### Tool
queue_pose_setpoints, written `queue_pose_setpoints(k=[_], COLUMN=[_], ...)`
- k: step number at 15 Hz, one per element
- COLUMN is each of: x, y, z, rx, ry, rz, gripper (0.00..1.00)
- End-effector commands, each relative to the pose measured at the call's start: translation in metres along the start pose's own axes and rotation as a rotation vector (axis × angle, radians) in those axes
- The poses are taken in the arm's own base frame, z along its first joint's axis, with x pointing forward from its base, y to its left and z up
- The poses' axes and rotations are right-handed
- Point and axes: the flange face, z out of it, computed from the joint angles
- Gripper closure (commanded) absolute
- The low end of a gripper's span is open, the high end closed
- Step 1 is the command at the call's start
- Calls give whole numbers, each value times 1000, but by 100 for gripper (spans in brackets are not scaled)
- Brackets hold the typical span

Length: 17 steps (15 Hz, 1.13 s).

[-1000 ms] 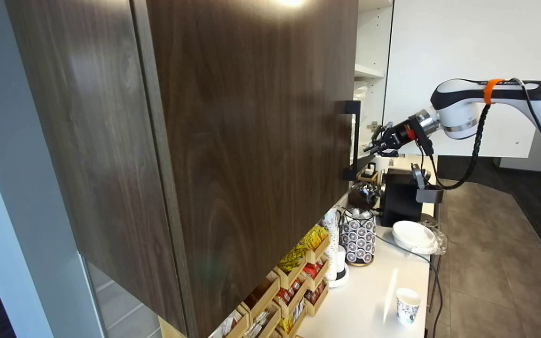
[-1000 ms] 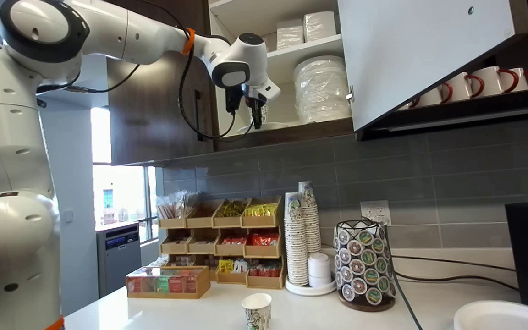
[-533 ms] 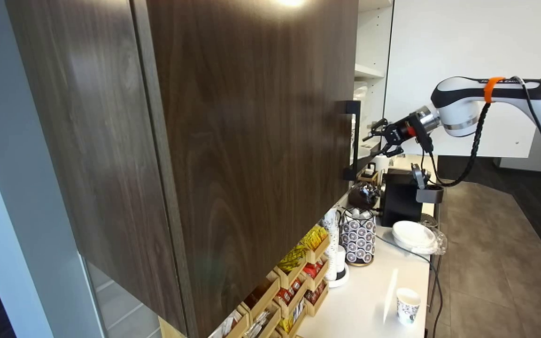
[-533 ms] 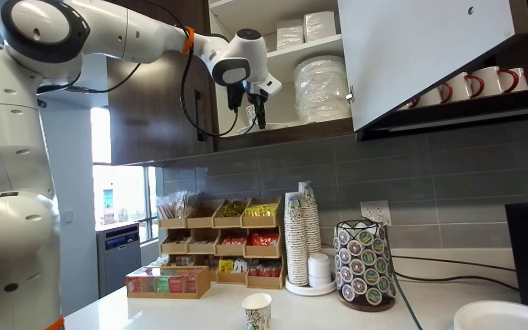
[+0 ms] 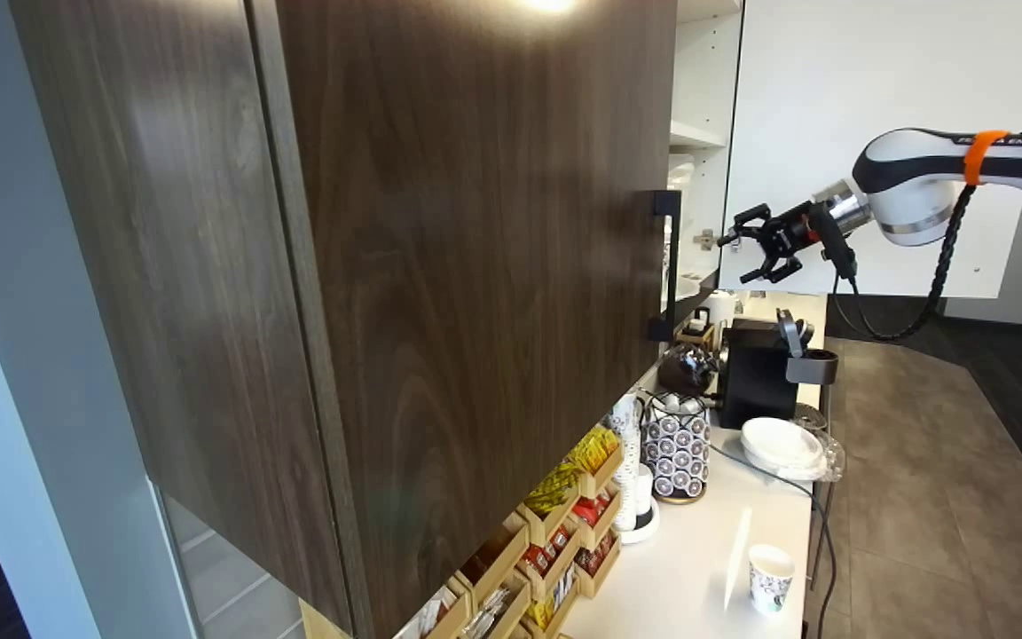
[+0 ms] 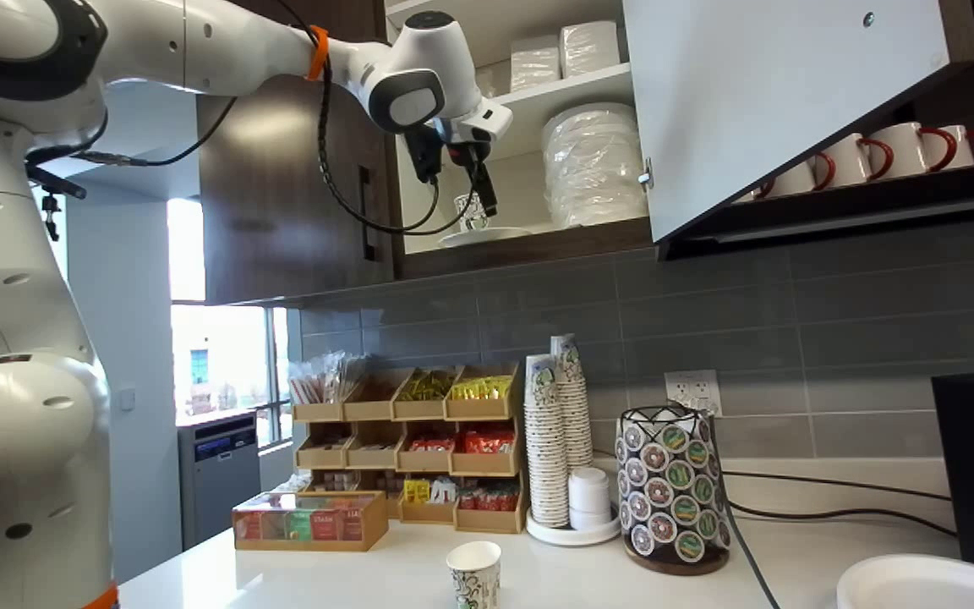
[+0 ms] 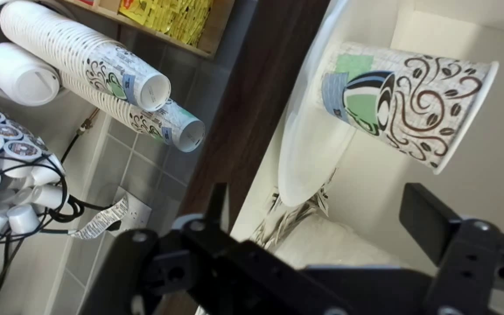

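One patterned paper cup stands upright on a white plate, the pincer spread wide before it.
Cup and plate sit inside the cabinet, near a stack of white tableware (wrapped in clear plastic), and the door stands swung out. The pincer's fingers stand well apart from each other and clear of the cup. In the wrist view the cup shows beyond them, printed with brown swirls and coffee beans. Below, the table carries a second cup upright, two tall stacks of cups, coffee pods and a wooden organiser filled with packets.
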Motion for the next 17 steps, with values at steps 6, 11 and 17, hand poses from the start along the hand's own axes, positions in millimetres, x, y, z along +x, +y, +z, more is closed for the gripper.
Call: queue_pose_setpoints(k=[6, 11, 17], x=[-62, -93, -93], y=[19, 32, 27], z=[-56, -77, -84], rx=[-10, 28, 29], ry=[17, 25, 15], rz=[-422, -577, -553], gripper=[0, 0, 0])
